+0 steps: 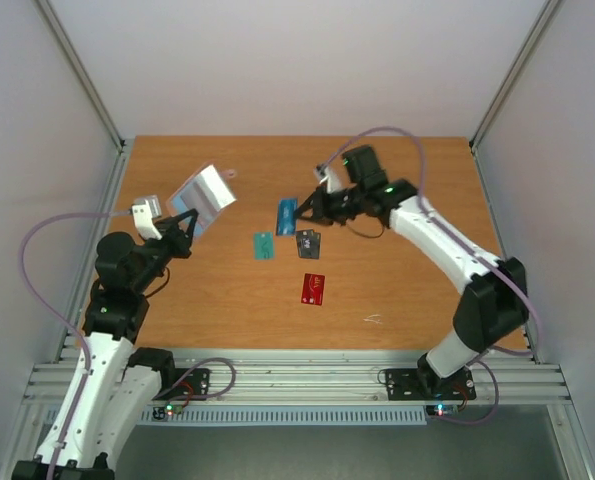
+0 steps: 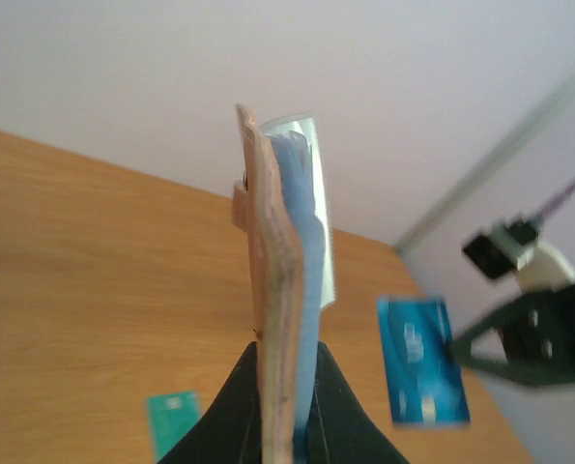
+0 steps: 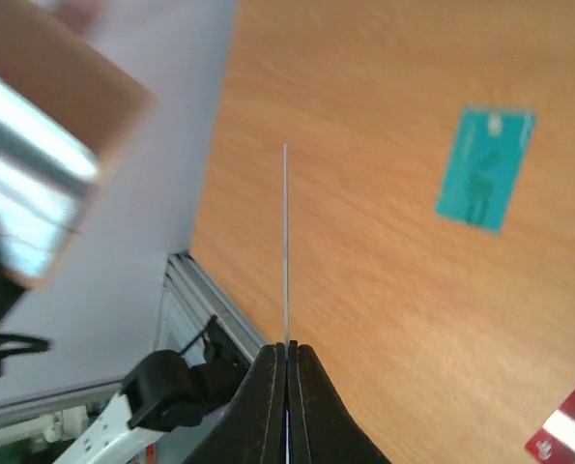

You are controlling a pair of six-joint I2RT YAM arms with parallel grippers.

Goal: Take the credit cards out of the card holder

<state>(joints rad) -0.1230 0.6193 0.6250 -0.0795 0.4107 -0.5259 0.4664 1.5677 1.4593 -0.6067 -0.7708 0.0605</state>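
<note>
1. Far left, above the table (image 1: 407,290): card holder (image 1: 203,196), lifted clear of the wood and tilted, its pale face turned up toward the overhead camera.
2. Under it: left fingers (image 1: 183,223) pressed tight on the holder's lower end, pinching it.
3. In the left wrist view: holder standing edge-on, pink-tan outer skin on the left, pale blue lining on the right.
4. Further right, flat on the table: teal card (image 1: 263,246), alone, well apart from the holder.
5. Just right of the teal card and a little farther from the arm bases: blue card (image 1: 287,216), pinched at its right edge by the right fingers (image 1: 312,208), closed flat on it. Only a thin line, edge-on, in the right wrist view. Not touching the table.
6. Just beside the right fingers, on their near side: black cards (image 1: 308,243), overlapping, flat on the table, close to the teal one.
7. Nearer the arm bases: red card (image 1: 313,288), flat on the table, apart from the other cards.
</note>
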